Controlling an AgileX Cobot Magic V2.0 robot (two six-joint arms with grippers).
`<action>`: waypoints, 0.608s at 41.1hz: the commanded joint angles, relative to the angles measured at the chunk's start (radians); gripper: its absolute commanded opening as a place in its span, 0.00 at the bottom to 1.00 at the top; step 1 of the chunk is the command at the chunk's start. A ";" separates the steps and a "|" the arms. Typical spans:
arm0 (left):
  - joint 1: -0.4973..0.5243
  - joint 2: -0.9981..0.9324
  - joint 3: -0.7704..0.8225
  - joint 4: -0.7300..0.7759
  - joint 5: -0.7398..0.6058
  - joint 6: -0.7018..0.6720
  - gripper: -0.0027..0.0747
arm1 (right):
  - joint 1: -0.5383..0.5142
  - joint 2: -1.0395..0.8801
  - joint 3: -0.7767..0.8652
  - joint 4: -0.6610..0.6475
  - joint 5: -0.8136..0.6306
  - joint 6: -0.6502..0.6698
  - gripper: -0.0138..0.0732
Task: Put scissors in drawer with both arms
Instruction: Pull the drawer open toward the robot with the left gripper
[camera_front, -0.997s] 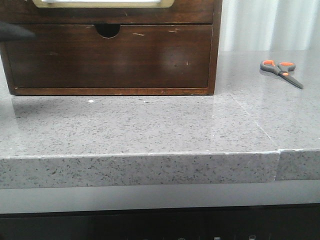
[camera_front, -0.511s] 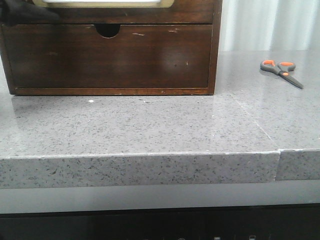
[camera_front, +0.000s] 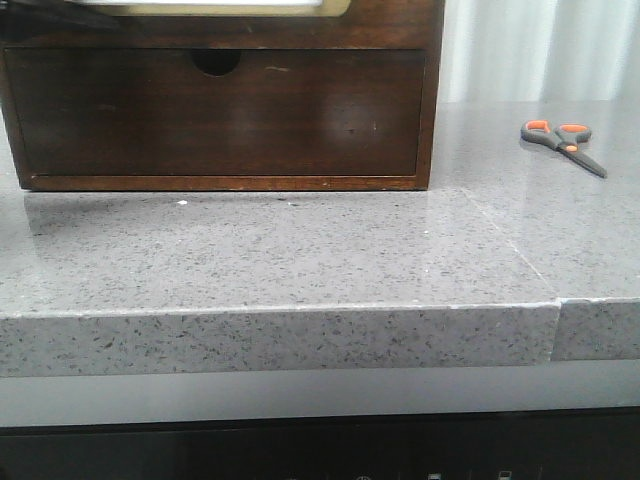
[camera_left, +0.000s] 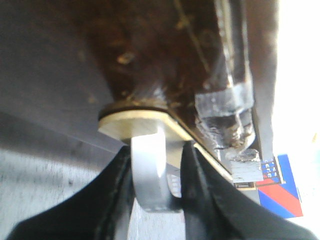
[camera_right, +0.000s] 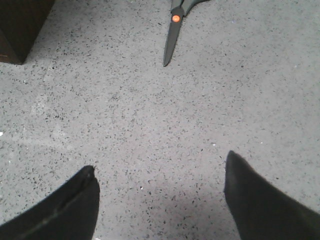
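Grey counter (camera_front: 300, 260); scissors (camera_front: 562, 144) unobstructed.

A speckled grey stone counter (camera_front: 300, 260) carried a dark wooden cabinet (camera_front: 432, 100). Its lower drawer front (camera_front: 215, 115), scratched, had 1 semicircular notch (camera_front: 215, 62).

Scissors (camera_front: 562, 143) lie flat (blades shut) on the counter, right of the drawer (camera_front: 215, 8).
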 joint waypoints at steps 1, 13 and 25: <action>0.000 -0.101 0.027 -0.059 0.096 0.048 0.19 | -0.006 -0.003 -0.034 -0.011 -0.067 -0.008 0.79; 0.000 -0.341 0.240 -0.059 0.143 0.048 0.19 | -0.006 -0.003 -0.034 -0.011 -0.067 -0.008 0.79; 0.000 -0.418 0.291 -0.053 0.092 0.048 0.39 | -0.006 -0.003 -0.034 -0.011 -0.067 -0.008 0.79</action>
